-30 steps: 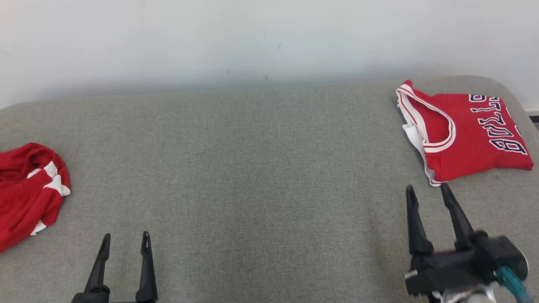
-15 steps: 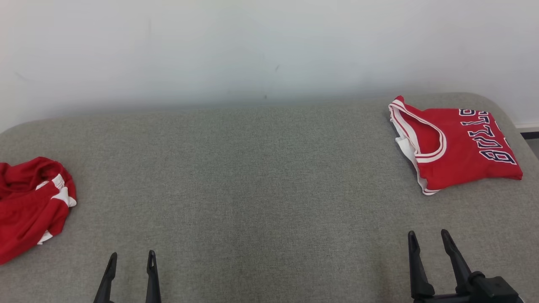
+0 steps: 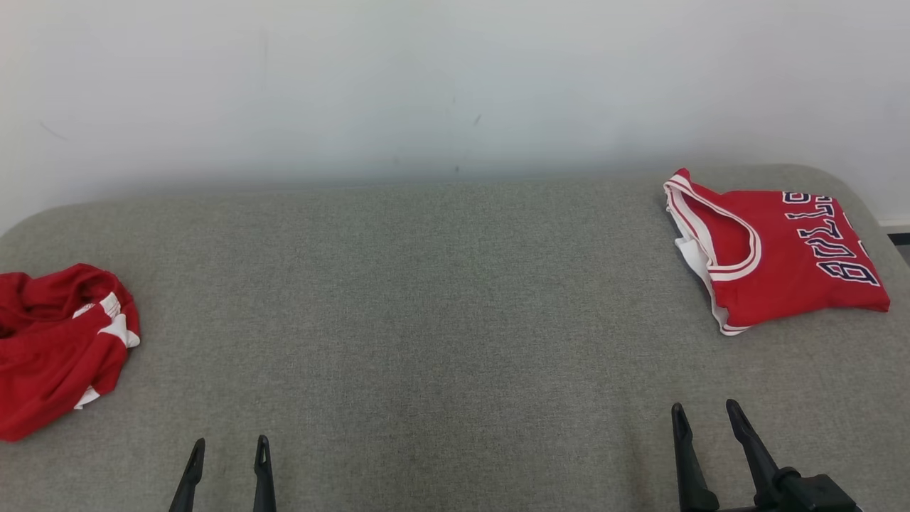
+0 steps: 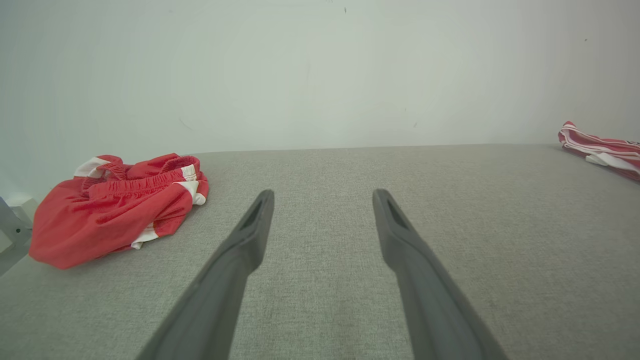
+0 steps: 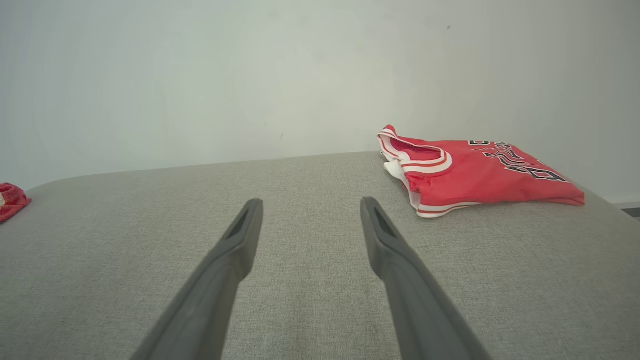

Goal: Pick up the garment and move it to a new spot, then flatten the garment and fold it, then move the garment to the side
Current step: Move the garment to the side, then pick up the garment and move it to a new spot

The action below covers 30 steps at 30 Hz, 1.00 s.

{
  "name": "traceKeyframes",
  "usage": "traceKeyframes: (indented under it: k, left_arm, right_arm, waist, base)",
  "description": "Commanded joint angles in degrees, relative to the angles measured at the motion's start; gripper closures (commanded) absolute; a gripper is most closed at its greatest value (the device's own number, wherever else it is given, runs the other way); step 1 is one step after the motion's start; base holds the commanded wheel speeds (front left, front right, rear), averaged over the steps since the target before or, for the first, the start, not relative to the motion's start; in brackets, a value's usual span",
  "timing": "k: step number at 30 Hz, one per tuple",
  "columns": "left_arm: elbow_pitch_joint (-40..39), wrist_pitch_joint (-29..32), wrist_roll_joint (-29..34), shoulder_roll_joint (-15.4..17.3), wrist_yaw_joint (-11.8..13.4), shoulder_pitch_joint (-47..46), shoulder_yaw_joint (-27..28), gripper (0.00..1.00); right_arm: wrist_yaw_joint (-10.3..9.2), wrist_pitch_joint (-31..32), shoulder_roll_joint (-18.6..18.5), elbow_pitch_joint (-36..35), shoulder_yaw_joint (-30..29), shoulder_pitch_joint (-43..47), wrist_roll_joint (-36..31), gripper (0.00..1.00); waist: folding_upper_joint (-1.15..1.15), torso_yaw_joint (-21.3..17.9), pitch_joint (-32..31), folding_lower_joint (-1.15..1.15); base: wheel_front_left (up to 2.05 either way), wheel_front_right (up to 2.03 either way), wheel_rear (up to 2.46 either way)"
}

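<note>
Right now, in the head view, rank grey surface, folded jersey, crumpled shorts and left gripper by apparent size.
Grey surface
Folded jersey
Crumpled shorts, cut off at the edge
Left gripper, smallest

Head camera tipped up: more wall (image 3: 426, 85) in frame, grey padded top (image 3: 426, 299) sits lower. The folded jersey (image 3: 782, 263) shifted in frame with the view, not on its own. My right gripper (image 3: 702, 405) has drawn back. A second ago its fingertips were just beside the jersey's near corner; now well apart from it, low in frame. My left gripper (image 3: 231, 439) shows less finger, at the bottom edge.
</note>
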Motion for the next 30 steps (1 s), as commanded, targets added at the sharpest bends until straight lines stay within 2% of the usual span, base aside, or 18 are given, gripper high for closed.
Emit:
traceKeyframes:
  k: [1,22,30]
  left_arm:
    - [0.12,-0.14,0.04,-0.01,0.01,0.13,0.06,0.0]
    - [0.46,-0.14,0.07,-0.02,-0.58,-0.47,1.18,0.0]
    - [0.98,-0.14,0.09,-0.02,-0.36,-0.41,1.9,0.0]
  right_arm:
    - [-0.1,-0.03,0.08,0.07,0.24,0.29,-0.03,0.0]
    - [-0.1,-0.03,0.09,0.48,0.09,0.52,0.07,0.0]
    - [-0.1,-0.03,0.09,0.59,0.09,1.07,0.69,0.0]
  waist:
    - [0.0,0.09,0.09,0.0]
    - [0.0,0.31,0.23,0.0]
    - [0.0,2.52,0.16,0.0]
  base:
    - [0.0,0.0,0.0]
    - [0.0,0.0,0.0]
    - [0.0,0.0,0.0]
